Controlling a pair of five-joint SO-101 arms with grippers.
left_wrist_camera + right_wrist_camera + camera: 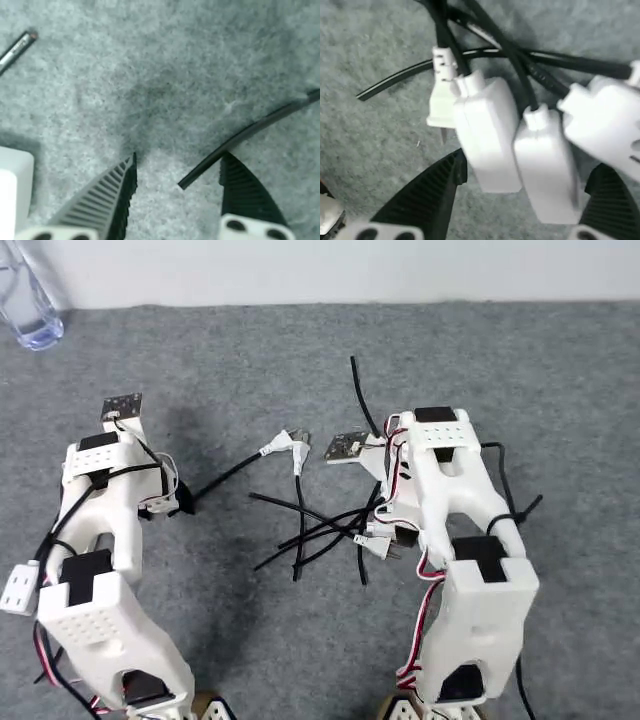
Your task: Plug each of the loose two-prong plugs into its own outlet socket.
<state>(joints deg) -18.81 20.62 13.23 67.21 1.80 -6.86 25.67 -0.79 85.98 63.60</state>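
**A:** Where are the loose plugs?

**B:** A white two-prong plug (283, 446) lies on the grey surface (200, 370), just past the tangle of black cables (310, 525) on the side away from the arm bases. A second plug (380, 546) sits at the tangle's right edge.

**A:** And the pincers?

**B:** The left pincer (180, 160), left of the tangle, is released, and the end of a black cable (250, 131) lies between its parted fingers. The right pincer (530, 165), at the tangle's right edge, is also released, with its fingers spread either side of white outlet sockets (487, 135).

**A:** Any other socket?

**B:** A socket block (18, 590) lies well left of the tangle.
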